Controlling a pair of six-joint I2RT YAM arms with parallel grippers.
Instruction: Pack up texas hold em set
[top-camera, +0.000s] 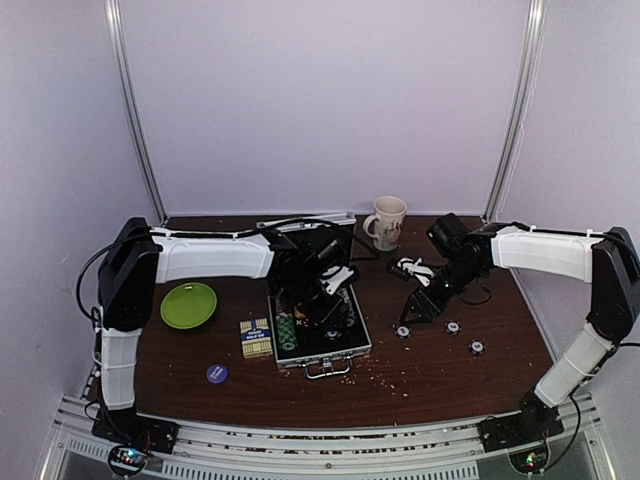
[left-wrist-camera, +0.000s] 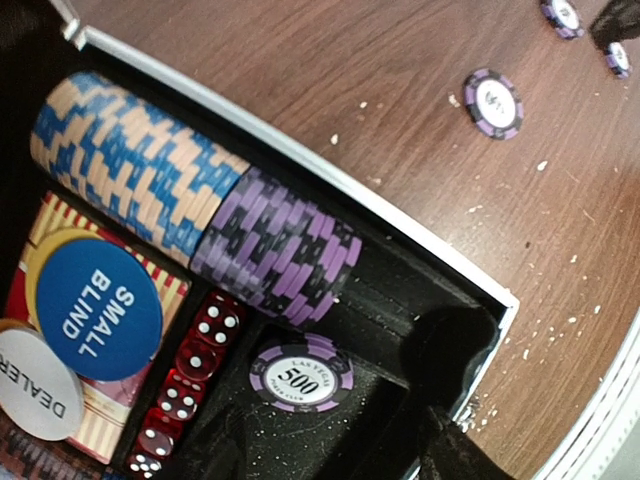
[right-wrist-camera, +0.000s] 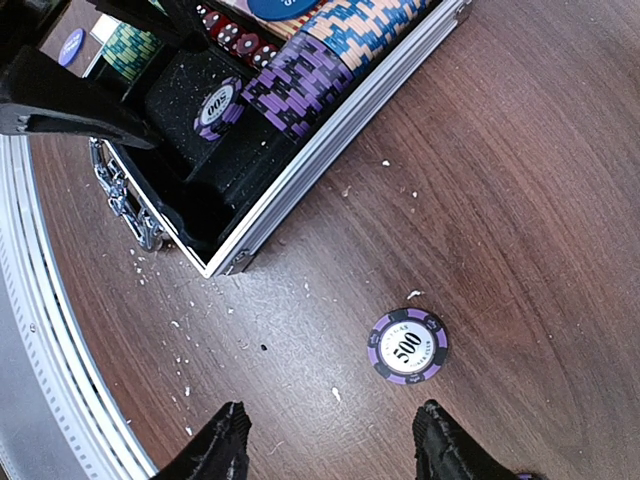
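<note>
On the dark wooden bench (top-camera: 450, 385) the right hand (right-wrist-camera: 335, 445) hangs released over a purple 500 chip (right-wrist-camera: 407, 345), the left hand (top-camera: 315, 303) released above the open aluminium briefcase (right-wrist-camera: 330, 150).

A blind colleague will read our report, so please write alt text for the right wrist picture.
The open right gripper hovers near a purple 500 chip lying flat on the brown wooden table. At upper left, the open silver case holds purple chips and blue-and-cream chips on edge, red dice, and a second 500 chip lying flat.
</note>
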